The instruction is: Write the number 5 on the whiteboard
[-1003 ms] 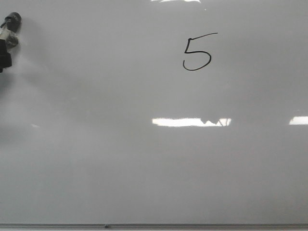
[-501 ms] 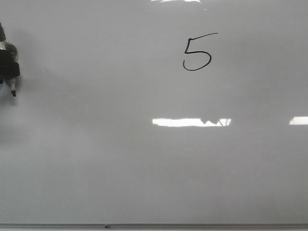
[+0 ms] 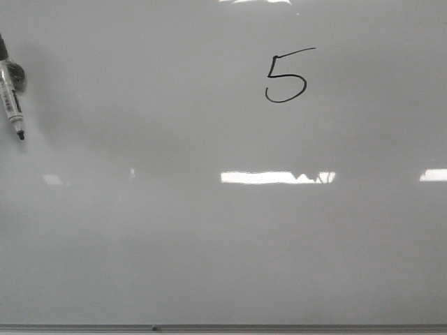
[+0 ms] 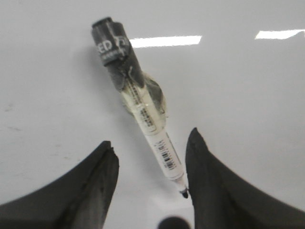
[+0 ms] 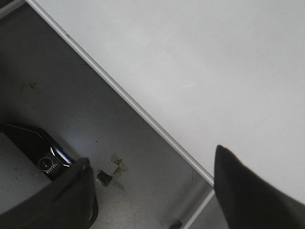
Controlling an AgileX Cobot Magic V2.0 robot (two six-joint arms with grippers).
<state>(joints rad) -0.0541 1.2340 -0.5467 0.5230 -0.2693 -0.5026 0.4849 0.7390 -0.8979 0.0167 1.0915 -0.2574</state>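
The number 5 (image 3: 286, 75) is drawn in thin black line on the upper right-of-middle part of the whiteboard (image 3: 209, 244). A white marker (image 3: 12, 94) with a black cap end and uncovered tip lies at the board's far left edge. In the left wrist view the marker (image 4: 138, 102) lies on the board (image 4: 248, 86), and my left gripper (image 4: 151, 138) is open above it, with the tip close beside one finger. My right gripper (image 5: 152, 155) is open and empty over the board's corner.
The board's thin metal edge (image 5: 133, 107) runs past the right gripper, with grey table surface beyond it. A black device (image 5: 38, 152) and small tape scraps (image 5: 112, 171) lie on that surface. Bright light reflections (image 3: 278, 177) show on the board.
The left gripper held the marker at the board's left edge, turned it tip-down, then let it go. The gripper has left the front view and the marker lies on the board.
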